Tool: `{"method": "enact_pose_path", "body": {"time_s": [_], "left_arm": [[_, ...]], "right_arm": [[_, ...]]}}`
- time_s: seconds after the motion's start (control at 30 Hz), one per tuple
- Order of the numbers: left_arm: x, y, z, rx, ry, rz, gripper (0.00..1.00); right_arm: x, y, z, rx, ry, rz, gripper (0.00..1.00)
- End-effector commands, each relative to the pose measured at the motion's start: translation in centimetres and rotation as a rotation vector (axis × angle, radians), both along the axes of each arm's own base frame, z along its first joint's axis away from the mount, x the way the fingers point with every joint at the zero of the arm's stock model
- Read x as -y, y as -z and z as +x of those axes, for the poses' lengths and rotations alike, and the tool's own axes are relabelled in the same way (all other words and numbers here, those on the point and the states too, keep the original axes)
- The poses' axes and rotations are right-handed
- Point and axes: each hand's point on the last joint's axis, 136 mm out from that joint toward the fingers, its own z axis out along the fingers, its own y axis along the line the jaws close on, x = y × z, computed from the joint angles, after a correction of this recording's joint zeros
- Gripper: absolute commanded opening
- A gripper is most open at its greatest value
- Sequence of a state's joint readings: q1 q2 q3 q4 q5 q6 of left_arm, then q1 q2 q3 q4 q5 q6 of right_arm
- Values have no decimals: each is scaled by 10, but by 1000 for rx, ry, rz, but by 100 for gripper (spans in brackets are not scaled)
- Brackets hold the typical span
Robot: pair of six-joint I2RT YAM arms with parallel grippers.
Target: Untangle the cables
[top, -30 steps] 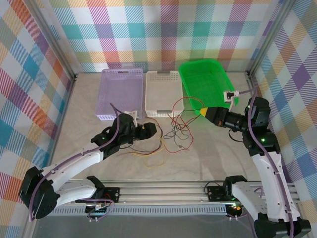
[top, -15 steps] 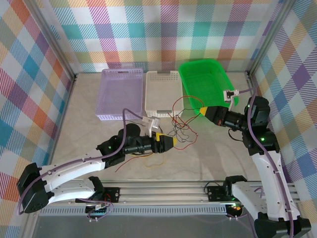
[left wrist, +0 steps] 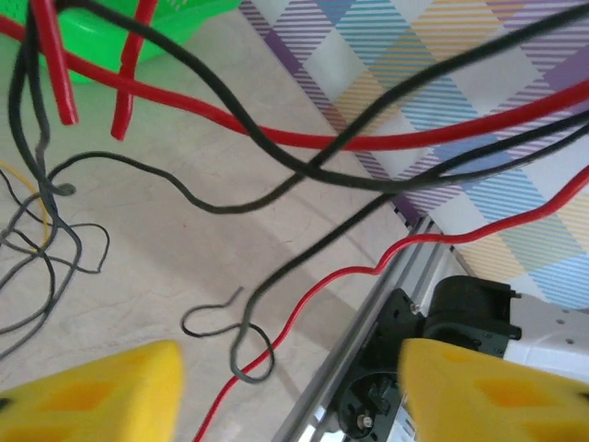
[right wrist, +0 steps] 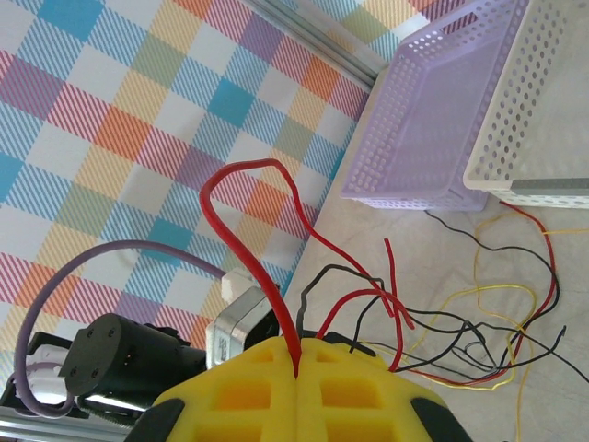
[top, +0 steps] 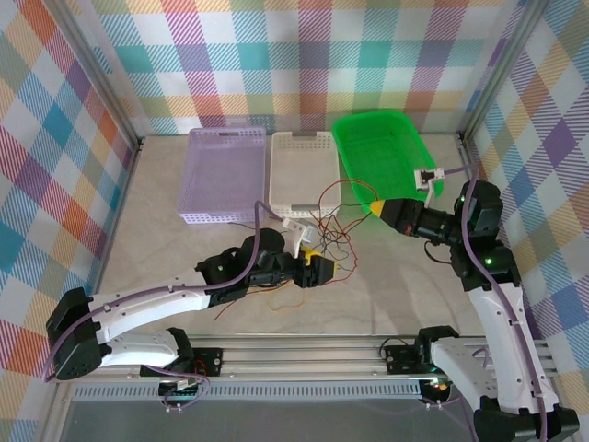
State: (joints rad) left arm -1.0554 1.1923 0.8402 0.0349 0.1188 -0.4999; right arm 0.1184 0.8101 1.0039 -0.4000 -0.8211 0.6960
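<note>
Right end effector is sitting just in front of the green bin. Its fingers are pressing together and clamping a red cable. In the right wrist view that cable is looping up out of the pinch and curving back down.

Left end effector is sitting at the near-left edge of the tangle. Its yellow fingers are standing wide apart and nothing is pinched between them. I can't tell whether either finger is touching a strand.

Cables are hanging as a loose tangle above the table, between the two end effectors and just in front of the white basket. A few red strands are rising out of the tangle toward the right end effector.

In the left wrist view, red and black strands are crossing close to the lens. A thin black cable and another red one are trailing over the table beyond the open fingers. A yellow cable is lying on the table by the left end effector.

Purple basket is sitting to the left of the white basket, side by side with it, and the green bin is on the right.
</note>
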Motion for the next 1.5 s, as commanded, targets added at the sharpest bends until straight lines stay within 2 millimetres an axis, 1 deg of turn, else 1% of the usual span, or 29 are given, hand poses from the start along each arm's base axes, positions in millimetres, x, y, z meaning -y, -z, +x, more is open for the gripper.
{"method": "enact_pose_path", "body": {"time_s": [0.0, 0.03, 0.07, 0.17, 0.2, 0.3, 0.43, 0.53, 0.6, 0.7, 0.73, 0.87, 0.93, 1.0, 1.03, 1.1, 1.2, 1.27, 1.3, 1.37, 1.43, 1.47], "left_arm": [[2, -7, 3, 40, -6, -6, 43], [3, -6, 2, 37, -6, -10, 37], [2, -4, 2, 35, -10, -10, 33], [-3, -2, 3, 38, -25, -18, 28], [-4, -3, 2, 42, -27, -21, 23], [-13, -6, 2, 53, -48, -22, 1], [-39, -13, 1, 81, -108, -8, 0], [-67, -13, 2, 90, -170, 23, 0], [-86, -14, 3, 95, -213, 35, 0], [-119, -20, 6, 103, -299, 40, 0], [-133, -17, 5, 101, -330, 64, 0], [-179, -26, 5, 119, -444, 83, 0], [-194, -29, 3, 124, -476, 93, 0], [-202, -30, 2, 124, -492, 98, 0], [-203, -29, 1, 120, -491, 102, 0], [-199, -27, 0, 108, -472, 103, 0], [-182, -21, 1, 81, -417, 98, 0], [-164, -21, 2, 61, -364, 63, 16], [-156, -21, 2, 54, -339, 43, 24], [-137, -24, 4, 40, -287, -6, 42], [-124, -28, 5, 33, -249, -34, 53], [-116, -33, 7, 39, -231, -57, 58]], "right_arm": [[-3, -4, -7, 26, -27, 18, 0], [-3, -3, -7, 23, -25, 18, 0], [-3, -3, -7, 23, -24, 17, 0], [-2, -2, -8, 19, -20, 16, 0], [-2, -2, -8, 21, -17, 15, 0], [2, 2, -6, 11, 17, -4, 0], [11, 23, 4, -57, 96, -60, 0], [17, 42, 12, -114, 148, -96, 0], [19, 50, 15, -134, 166, -104, 0], [28, 65, 22, -167, 228, -146, 0], [31, 72, 24, -183, 249, -171, 0], [44, 98, 29, -250, 311, -251, 0], [46, 108, 31, -269, 322, -270, 0], [45, 114, 31, -278, 311, -270, 0], [42, 116, 31, -280, 296, -262, 0], [34, 111, 31, -253, 248, -229, 0], [19, 95, 27, -181, 159, -158, 0], [8, 81, 21, -133, 73, -109, 0], [4, 77, 18, -121, 47, -96, 0], [-3, 69, 12, -91, -9, -76, 0], [-9, 63, 6, -68, -60, -59, 0], [-13, 61, 2, -58, -87, -51, 0]]}}
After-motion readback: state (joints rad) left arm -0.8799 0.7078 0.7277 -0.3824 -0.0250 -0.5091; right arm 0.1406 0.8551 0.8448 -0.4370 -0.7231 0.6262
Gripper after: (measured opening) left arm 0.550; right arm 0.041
